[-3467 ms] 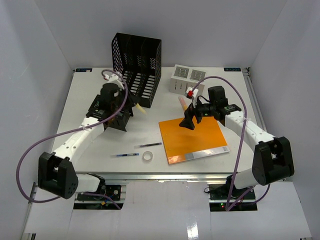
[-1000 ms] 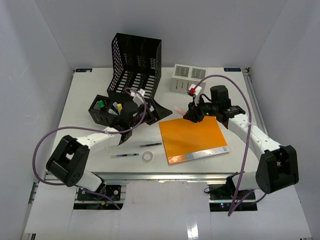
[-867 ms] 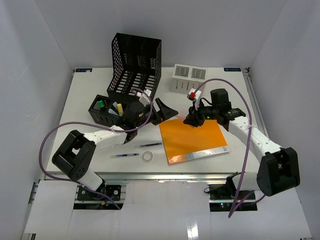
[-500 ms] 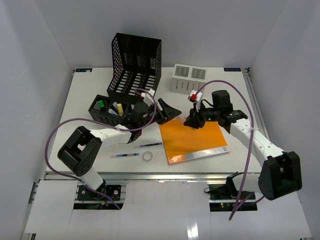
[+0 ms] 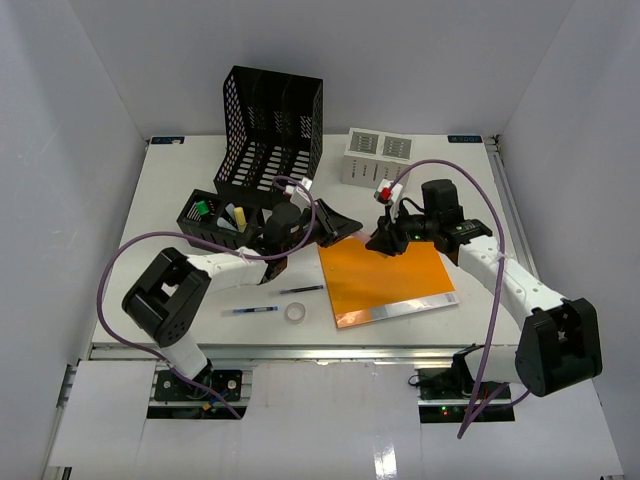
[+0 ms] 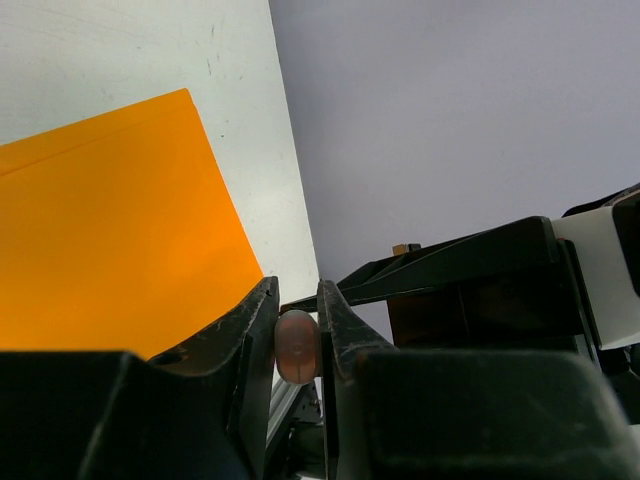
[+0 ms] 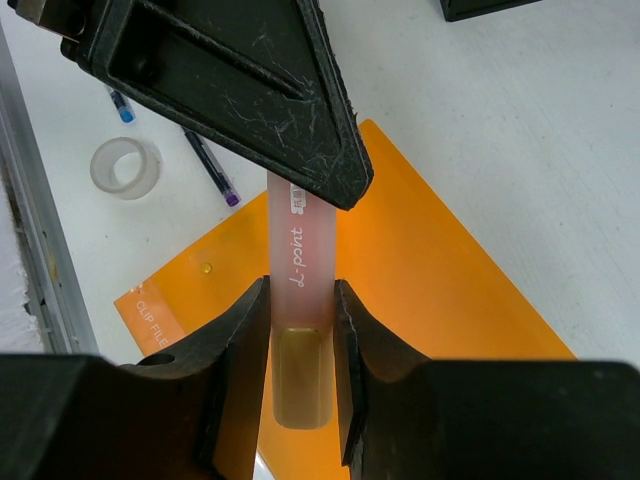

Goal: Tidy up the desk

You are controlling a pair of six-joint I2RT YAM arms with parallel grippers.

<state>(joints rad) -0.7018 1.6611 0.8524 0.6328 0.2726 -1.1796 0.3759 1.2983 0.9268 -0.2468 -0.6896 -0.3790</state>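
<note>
A pink translucent marker (image 7: 297, 250) with a gold end hangs in the air above the orange clip file (image 5: 385, 275) on the white desk (image 5: 170, 180). My right gripper (image 7: 300, 300) is shut on its gold-ended part. My left gripper (image 6: 297, 325) reaches in from the left (image 5: 340, 225) and its jaws press on both sides of the marker's rounded pink tip (image 6: 296, 346). In the top view the two grippers meet nose to nose, the right gripper (image 5: 379, 240) just right of the left, and the marker between them is mostly hidden.
The black mesh file rack (image 5: 272, 120) stands at the back, with a black pen tray (image 5: 212, 222) holding small items in front of it. A white box (image 5: 375, 156) sits at the back middle. Two pens (image 5: 300, 290) (image 5: 255, 310) and a tape roll (image 5: 295, 313) lie near the front edge.
The left arm swung right from the pen tray to the right gripper, and its jaws are now closing on the marker's tip. The right gripper went from wide open to closed on the marker.
</note>
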